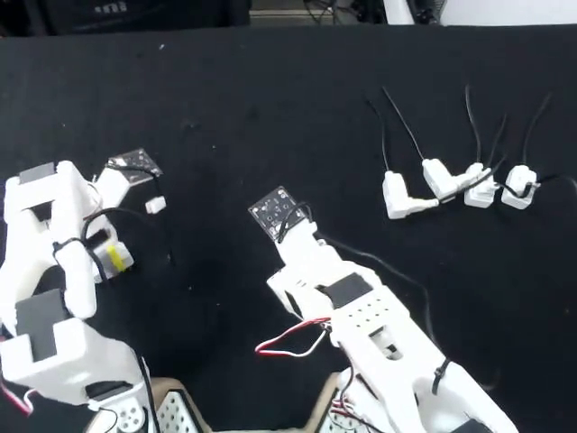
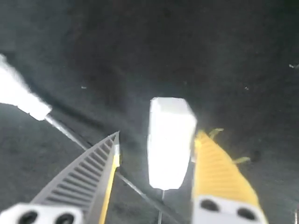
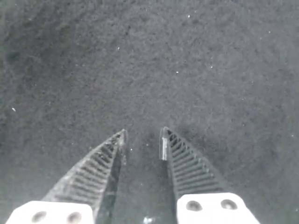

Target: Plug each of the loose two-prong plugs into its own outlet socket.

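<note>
Nearest, the right arm [image 1: 361,316] is seen stretched from the desk's near edge toward the middle. The right jaws are set slightly apart over bare black desk [image 3: 210,60], and nothing is caught between them. At the left side, the left arm [image 1: 54,271] is folded up on itself. The left jaws are spread wide apart around a white plug [image 2: 169,140], which is not clamped. It is seen close against the yellow-faced finger [image 2: 217,163] and is parted from the grey ribbed finger [image 2: 88,172] by a gap. A thin cord [image 2: 70,135] is laid across the desk by the grey finger and is joined to a second white piece [image 2: 21,95], too blurred to be identified. Farthest, toward the desk's right side, a row of four white corded pieces [image 1: 439,176] is laid out, their black cords trailing toward the far edge. Whether these are plugs or sockets cannot be told.
</note>
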Action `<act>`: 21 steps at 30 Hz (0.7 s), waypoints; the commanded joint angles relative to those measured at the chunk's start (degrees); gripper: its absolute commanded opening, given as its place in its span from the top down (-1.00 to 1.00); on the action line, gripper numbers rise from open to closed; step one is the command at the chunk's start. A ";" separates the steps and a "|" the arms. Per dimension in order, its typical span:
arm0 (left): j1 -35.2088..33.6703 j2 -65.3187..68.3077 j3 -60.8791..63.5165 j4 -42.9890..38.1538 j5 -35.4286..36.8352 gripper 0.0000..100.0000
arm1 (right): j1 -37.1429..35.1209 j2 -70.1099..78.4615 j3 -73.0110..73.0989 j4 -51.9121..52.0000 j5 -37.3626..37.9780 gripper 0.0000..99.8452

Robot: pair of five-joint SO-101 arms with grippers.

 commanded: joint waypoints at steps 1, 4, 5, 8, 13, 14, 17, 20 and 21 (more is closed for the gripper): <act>-1.80 -0.26 -3.38 0.53 -2.99 0.43 | -0.44 0.40 -0.22 -1.05 0.00 0.78; -2.77 -0.26 -1.10 0.09 -5.45 0.44 | -0.44 0.40 -0.22 -0.97 0.00 0.78; -2.68 -0.26 -0.13 -0.35 -5.27 0.44 | -0.44 0.40 -0.22 -0.97 0.00 0.78; -1.80 -0.79 2.51 -2.29 -3.78 0.44 | -0.44 0.40 -0.22 -1.23 0.00 0.78; 1.71 -0.88 3.30 -0.44 0.97 0.66 | -0.44 0.40 -0.22 -1.23 0.00 0.78; 2.15 -0.79 3.30 0.26 1.49 0.78 | -0.44 0.40 -0.22 -1.14 0.00 0.78; 2.77 -0.88 2.95 2.02 5.63 0.90 | -0.44 0.40 -0.22 -1.05 0.00 0.78; 6.02 -2.64 -0.92 6.24 14.51 0.94 | -0.44 0.40 -0.22 -1.14 0.00 0.78; 7.78 -3.78 -2.33 7.74 19.25 0.95 | -0.44 0.40 -0.22 -1.14 0.00 0.78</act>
